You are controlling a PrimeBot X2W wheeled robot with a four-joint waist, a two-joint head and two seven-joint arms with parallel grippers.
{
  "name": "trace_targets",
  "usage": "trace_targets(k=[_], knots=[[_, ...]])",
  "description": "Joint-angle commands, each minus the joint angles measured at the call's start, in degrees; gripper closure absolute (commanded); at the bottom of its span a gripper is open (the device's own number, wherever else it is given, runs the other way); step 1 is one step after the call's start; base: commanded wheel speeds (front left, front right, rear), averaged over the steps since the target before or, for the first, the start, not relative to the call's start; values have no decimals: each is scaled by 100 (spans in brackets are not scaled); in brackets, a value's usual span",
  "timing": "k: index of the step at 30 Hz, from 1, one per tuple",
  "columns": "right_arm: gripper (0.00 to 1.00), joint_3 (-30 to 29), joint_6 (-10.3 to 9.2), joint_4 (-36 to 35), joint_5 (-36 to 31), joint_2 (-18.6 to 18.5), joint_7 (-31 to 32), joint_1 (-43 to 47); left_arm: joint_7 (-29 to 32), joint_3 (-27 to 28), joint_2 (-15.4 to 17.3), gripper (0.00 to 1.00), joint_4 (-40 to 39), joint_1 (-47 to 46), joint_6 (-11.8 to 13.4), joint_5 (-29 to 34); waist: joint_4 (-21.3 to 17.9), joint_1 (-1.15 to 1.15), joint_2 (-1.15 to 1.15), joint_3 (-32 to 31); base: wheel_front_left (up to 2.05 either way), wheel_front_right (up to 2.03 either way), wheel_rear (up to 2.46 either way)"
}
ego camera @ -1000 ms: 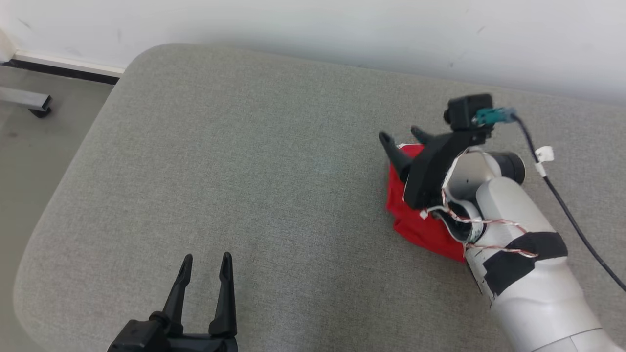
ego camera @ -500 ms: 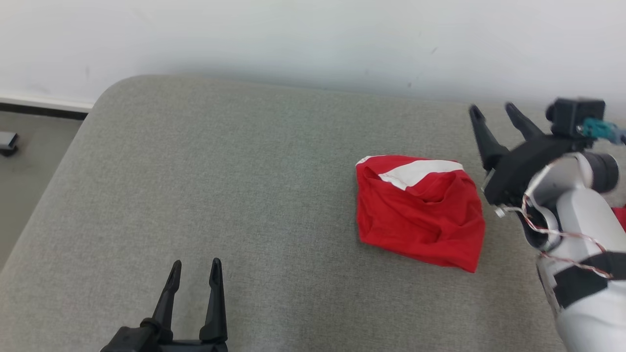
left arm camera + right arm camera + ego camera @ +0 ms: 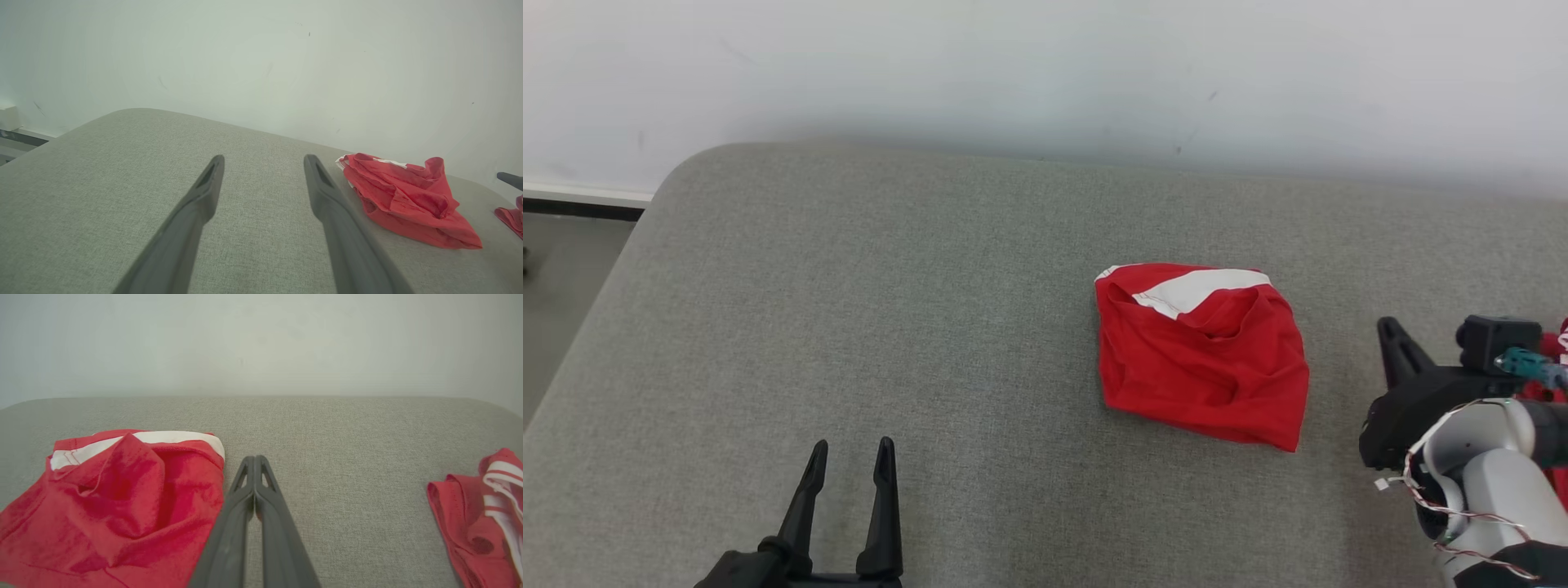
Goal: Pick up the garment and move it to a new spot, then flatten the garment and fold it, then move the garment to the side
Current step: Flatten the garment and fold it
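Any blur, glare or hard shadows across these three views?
Head view: even light, no glare, red garment sharp. Left wrist view: hazy, colours washed out, near fingers soft. Right wrist view: shut right pincer slightly blurred low down, garment crisp.

light: bright, evenly spread | shadows: soft dim band seen where wall (image 3: 1045,73) meets cushion (image 3: 849,327) | blur: left fingers (image 3: 188,228) shown fuzzy (near lens)
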Motion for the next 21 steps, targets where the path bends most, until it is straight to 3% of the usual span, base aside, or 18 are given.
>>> trace_targets(k=[1, 12, 13, 15, 16, 18, 19, 21], knots=[[100, 51, -13, -4, -48, 80, -34, 55, -16, 14, 3, 0, -5, -47, -4, 16, 41, 0, 0, 41, 0, 0, 0], [100, 607, -14, -177, -65, 419, -95, 137, -16, 43, 3, 0, 30, -8, -17, 3, 185, 0, 0, 22, 0, 0, 0], [81, 659, -14, -228, -50, 447, -93, 144, -16, 49, 3, 0, 29, 2, -16, 3, 187, 0, 0, 16, 0, 0, 0], [61, 771, -14, -334, -28, 498, -68, 203, -16, 59, 2, 0, 26, 20, -16, 5, 186, 0, 0, 7, 0, 0, 0], [56, 809, -14, -382, -31, 524, -44, 250, -16, 63, 2, 0, 22, 29, -15, 6, 185, 0, 0, 2, 0, 0, 0], [5, 854, -14, -470, -50, 574, 5, 307, -16, 73, 2, 0, 17, 46, -12, 7, 178, 0, 0, -7, 0, 0, 0], [0, 857, -14, -522, -73, 598, 25, 330, -16, 73, 2, 0, 13, 43, -6, 7, 174, 0, 0, -8, 0, 0, 0], [0, 863, -14, -591, -92, 658, 57, 375, -16, 72, 3, 0, 2, 31, 0, 10, 166, 0, 0, -12, 0, 0, 0]])
